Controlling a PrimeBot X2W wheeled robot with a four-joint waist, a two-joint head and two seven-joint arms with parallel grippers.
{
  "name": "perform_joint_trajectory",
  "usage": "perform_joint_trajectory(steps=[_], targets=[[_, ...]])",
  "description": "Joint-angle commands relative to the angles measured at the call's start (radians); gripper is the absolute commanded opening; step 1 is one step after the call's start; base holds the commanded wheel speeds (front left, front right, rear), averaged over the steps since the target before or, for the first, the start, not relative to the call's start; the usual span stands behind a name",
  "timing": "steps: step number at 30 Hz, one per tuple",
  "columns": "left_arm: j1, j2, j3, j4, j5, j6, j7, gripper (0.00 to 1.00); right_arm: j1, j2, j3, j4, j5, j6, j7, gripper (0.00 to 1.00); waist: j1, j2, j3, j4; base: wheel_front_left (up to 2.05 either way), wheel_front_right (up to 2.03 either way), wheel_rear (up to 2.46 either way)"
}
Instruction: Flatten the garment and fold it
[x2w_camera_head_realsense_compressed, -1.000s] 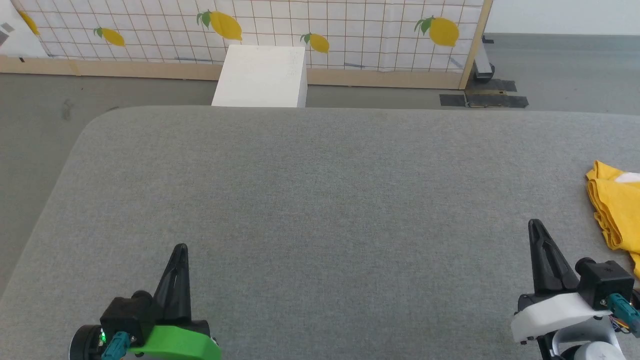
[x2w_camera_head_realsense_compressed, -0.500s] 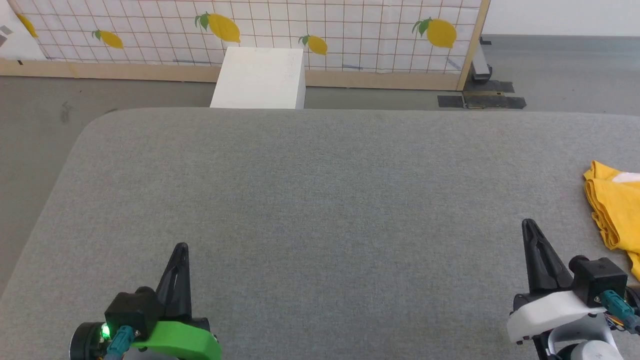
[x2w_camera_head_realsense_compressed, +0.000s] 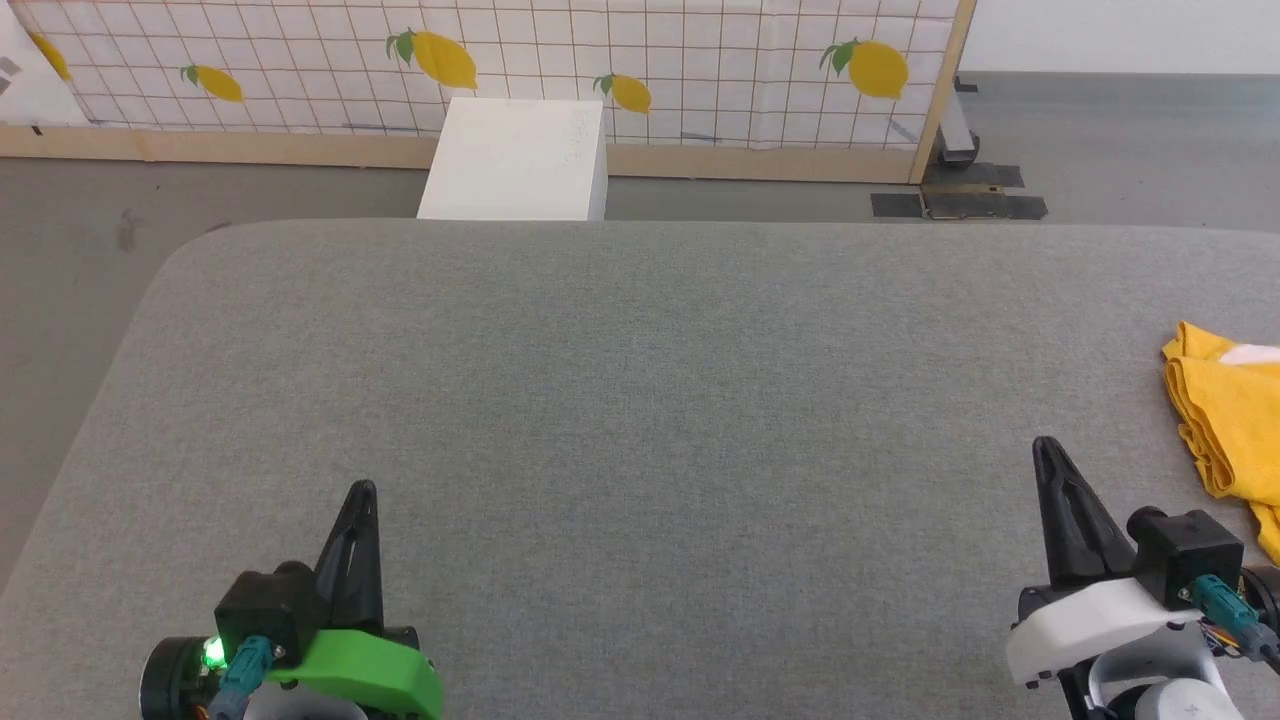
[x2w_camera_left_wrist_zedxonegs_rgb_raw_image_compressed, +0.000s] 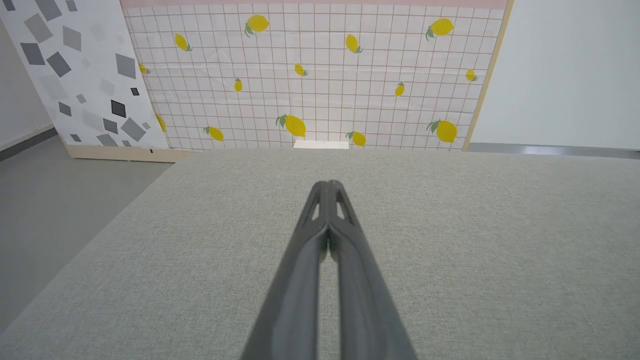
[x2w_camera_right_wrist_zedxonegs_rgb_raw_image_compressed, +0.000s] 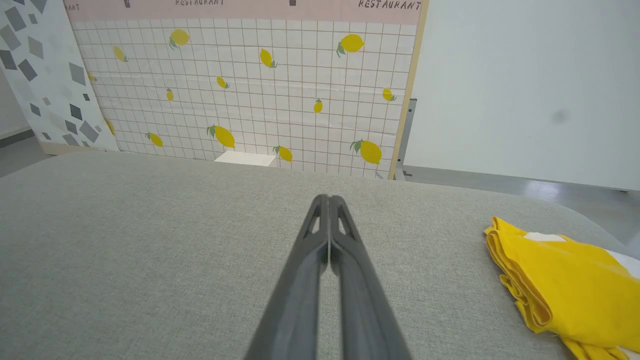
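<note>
Garment (x2w_camera_head_realsense_compressed: 1225, 420) lies folded in neat layers at the 3 o'clock edge of the grey padded table (x2w_camera_head_realsense_compressed: 640, 400) in the head view, part of it cut off by the picture's border, so its full spread cannot be told. The right gripper (x2w_camera_head_realsense_compressed: 1042, 450) is by far the nearer one. From its tip the cloth sits at about 3 o'clock, near but not touching, and in the right wrist view it shows at 4 o'clock. The left gripper (x2w_camera_head_realsense_compressed: 362, 492) stands well apart at 7 o'clock, with bare table between. Both pincers have their fingers pressed together and hold nothing. The visible folded edge runs roughly from 11 to 5 o'clock, facing the right gripper. Flattening and folding look done. The next move, as I judge it, is for both arms to stay nearly still, keep their fingers shut, and leave the cloth where it lies
</note>
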Motion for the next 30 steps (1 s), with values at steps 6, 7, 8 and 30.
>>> perform_joint_trajectory(steps=[6, 7, 8, 30], targets=[[-0.024, -0.011, 0.007, 0.006, 0.024, 0.000, 0.015, 0.00, -0.002, 0.001, 0.011, -0.013, -0.004, -0.001, 0.017, 0.00, 0.0000, 0.0000, -0.002, -0.002, 0.00, 0.00, 0.00], [-0.025, -0.012, 0.007, 0.006, 0.026, 0.000, 0.017, 0.00, -0.002, 0.001, 0.012, -0.014, -0.004, -0.001, 0.019, 0.00, 0.0000, 0.0000, -0.002, -0.002, 0.00, 0.00, 0.00], [-0.026, -0.013, 0.008, 0.007, 0.027, 0.000, 0.019, 0.00, -0.002, 0.001, 0.013, -0.015, -0.004, -0.001, 0.021, 0.00, 0.0000, 0.0000, -0.002, -0.003, 0.00, 0.00, 0.00], [-0.047, -0.030, 0.024, 0.020, 0.069, 0.000, 0.064, 0.00, -0.002, 0.001, 0.039, -0.035, -0.006, -0.001, 0.061, 0.00, 0.0000, 0.0000, -0.009, -0.010, 0.00, 0.00, 0.00]])
